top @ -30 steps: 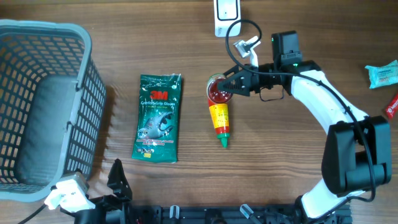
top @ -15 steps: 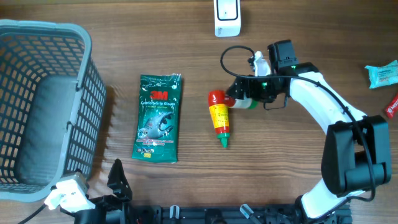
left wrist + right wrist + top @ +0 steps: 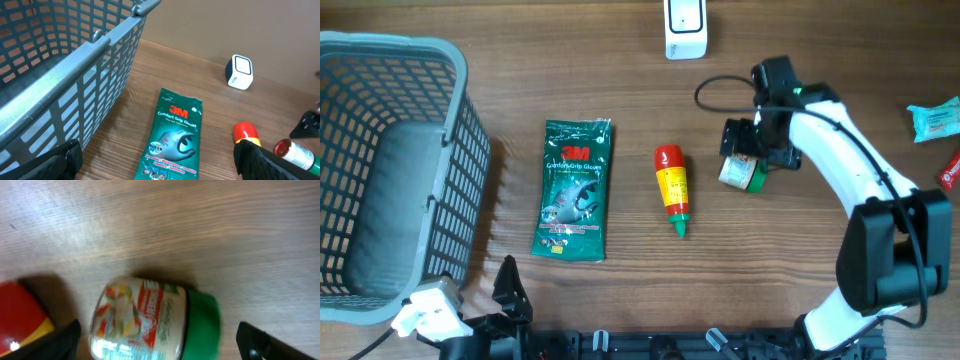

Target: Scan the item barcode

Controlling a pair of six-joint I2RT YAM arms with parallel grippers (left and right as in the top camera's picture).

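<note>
My left fingers (image 3: pixel 56 163) hang apart at the near edge of the surface (image 3: pixel 790 260), with nothing between them. Just beyond them a green 3M Comfort Grip Gloves packet (image 3: pixel 575 190) lies flat. The grey mesh basket (image 3: pixel 470 130) stands to its left.

To the right of the packet lies a sauce bottle (image 3: pixel 672 190), its green tip toward me and its red end away.

Further right, apart from the bottle, is the small jar (image 3: pixel 145 320). It lies on its side on the wood, white printed label up and green lid (image 3: pixel 202 325) at one end. My right fingers (image 3: pixel 259 343) are spread wide on either side of it and touch it nowhere that I can see. Its barcode is not in sight.

Off to the right, a teal packet (image 3: pixel 932 120) lies well apart from the jar.

Farthest out, at the back edge, stands the white barcode scanner (image 3: pixel 685 28), well away from the jar.
</note>
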